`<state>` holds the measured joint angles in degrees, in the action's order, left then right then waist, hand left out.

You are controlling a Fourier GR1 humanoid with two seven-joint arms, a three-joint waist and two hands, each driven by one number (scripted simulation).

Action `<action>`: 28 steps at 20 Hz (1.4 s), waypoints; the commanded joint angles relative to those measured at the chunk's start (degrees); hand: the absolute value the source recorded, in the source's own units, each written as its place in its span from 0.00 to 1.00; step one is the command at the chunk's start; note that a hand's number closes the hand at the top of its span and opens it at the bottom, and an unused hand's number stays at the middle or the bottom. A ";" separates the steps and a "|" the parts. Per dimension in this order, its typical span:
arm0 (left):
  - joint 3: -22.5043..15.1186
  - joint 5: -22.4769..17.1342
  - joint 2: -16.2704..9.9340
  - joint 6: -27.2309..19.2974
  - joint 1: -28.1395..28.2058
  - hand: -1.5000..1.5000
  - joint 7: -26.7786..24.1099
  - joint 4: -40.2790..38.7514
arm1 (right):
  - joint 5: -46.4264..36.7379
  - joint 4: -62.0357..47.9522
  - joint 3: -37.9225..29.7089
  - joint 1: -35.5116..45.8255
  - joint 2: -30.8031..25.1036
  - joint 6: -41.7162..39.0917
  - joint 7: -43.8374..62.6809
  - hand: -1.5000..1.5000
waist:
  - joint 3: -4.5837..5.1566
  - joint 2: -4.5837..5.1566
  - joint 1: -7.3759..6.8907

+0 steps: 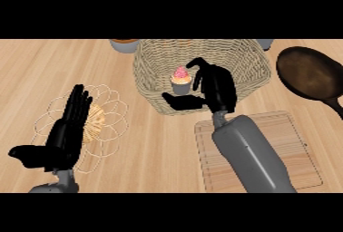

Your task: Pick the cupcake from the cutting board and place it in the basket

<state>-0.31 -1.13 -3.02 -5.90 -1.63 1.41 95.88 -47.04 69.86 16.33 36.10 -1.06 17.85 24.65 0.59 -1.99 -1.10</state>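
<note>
Cupcake: we saw the cupcake (179,80), pink frosting over a dark grey cup, upright in the air over the near-left part of the basket (153,68).
Basket: we noted a woven wicker basket at the far middle of the surface (154,149), its rim wide and its near wall bulging toward us.
Right hand: our right hand (216,88) was over the basket, just to the right of the cupcake; the fingers (201,63) were spread and relaxed, the thumb stretched out left along the basket's near wall below the cupcake. We could not tell whether any finger touched the cupcake, but none was curled round it.
Right forearm: the grey forearm (251,154) ran from the lower edge up across the cutting board.
Cutting board: we saw a light wooden cutting board (305,158) lying near and to the right of the basket, partly covered by the forearm.
Left hand: our left hand (64,131) rested open at the left, fingers straight and pointing away, holding nothing.
Wire trivet: under and beside that hand lay a flower-shaped wire trivet (114,113) on the surface.
Frying pan: a dark frying pan (309,72) lay at the far right, its handle running toward the right edge.
Other vessels: a grey vessel (124,45) showed partly at the top edge, left of the basket.
</note>
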 commanded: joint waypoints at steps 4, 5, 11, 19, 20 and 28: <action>1.46 -0.76 -0.68 -0.35 -2.80 0.50 2.68 1.06 | 1.58 -4.02 -3.51 -3.09 -1.33 4.49 -7.33 0.00 | -0.61 2.09 0.82; -1.63 1.65 2.60 -1.35 1.24 0.50 -3.57 -2.61 | 1.52 -0.58 -3.75 -1.69 -0.90 3.38 -5.50 0.00 | -0.58 2.02 1.00; 1.20 -0.97 -0.80 1.10 -1.43 0.50 1.10 -0.52 | -1.28 2.30 -5.54 -5.24 -1.03 11.55 -8.61 0.00 | -0.59 1.98 1.14; -0.82 0.05 1.14 0.22 1.86 0.50 0.08 1.48 | 2.35 11.74 -14.86 -5.10 -8.79 4.79 -2.67 0.00 | -0.58 1.91 1.36; -1.40 1.47 0.78 -0.61 3.68 0.50 1.08 4.18 | 0.32 17.26 -13.28 -5.59 -6.57 4.25 2.24 0.00 | -0.58 1.77 1.34; -0.53 1.77 2.02 -2.09 -1.05 0.50 0.99 -0.07 | 15.68 28.66 -21.22 -15.05 -13.60 -3.22 -5.74 0.00 | -0.59 1.94 1.34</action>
<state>0.29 -1.10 -2.71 -5.76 0.03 1.47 97.15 -35.26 93.91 -2.87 23.66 -12.51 18.22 20.39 0.01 -0.15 0.33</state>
